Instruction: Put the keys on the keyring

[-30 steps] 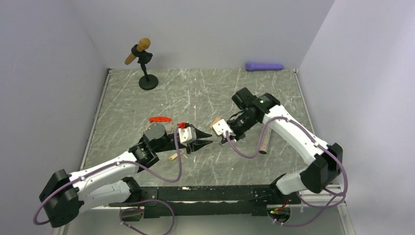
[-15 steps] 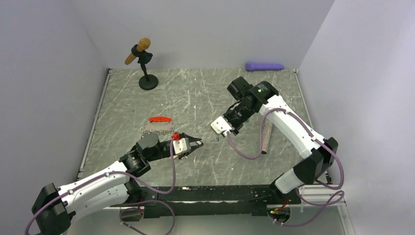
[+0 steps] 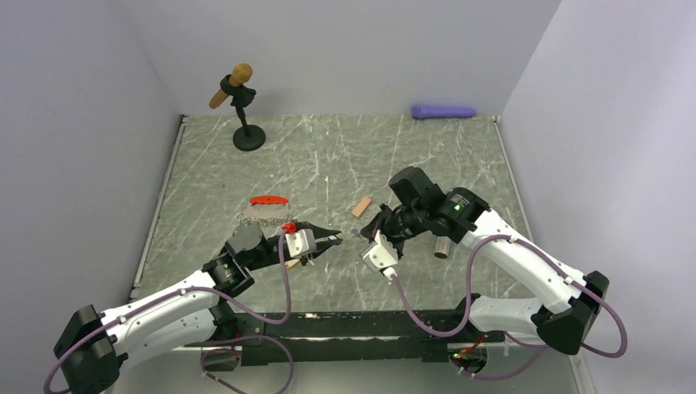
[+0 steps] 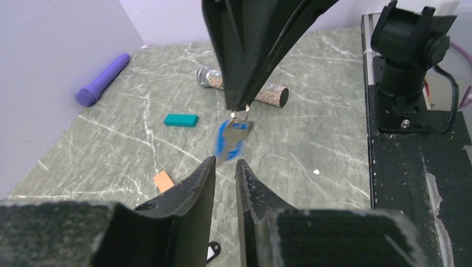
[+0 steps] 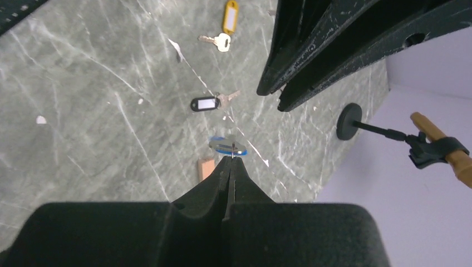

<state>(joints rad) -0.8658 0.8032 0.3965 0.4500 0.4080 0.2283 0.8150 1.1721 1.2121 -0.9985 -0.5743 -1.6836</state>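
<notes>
**Hand-over of one key, in mid-air above the table (image 3: 328, 148).** Nearest, we see the left gripper (image 4: 225, 162) with its jaws a narrow slot apart and holding nothing. The blue key (image 4: 232, 139) hangs down to the mouth of that slot, and we cannot tell whether it touches a finger. Above it, the right gripper (image 5: 230, 158) is closed tight on the key's small wire loop, so key and tag dangle freely.

We judge the step to be passing or re-gripping this key before threading. The next move calls for the left jaws to close squarely on the tag without setting it swinging, and only then for the right to let go.

Farther off, a red-handled chainmail scrubber lies on the table beyond the left gripper, well apart from the blue key. The black key (image 5: 205, 104) and the yellow key (image 5: 229, 15) lie loose on the table, neither on the keyring. We see no container in any view.
</notes>
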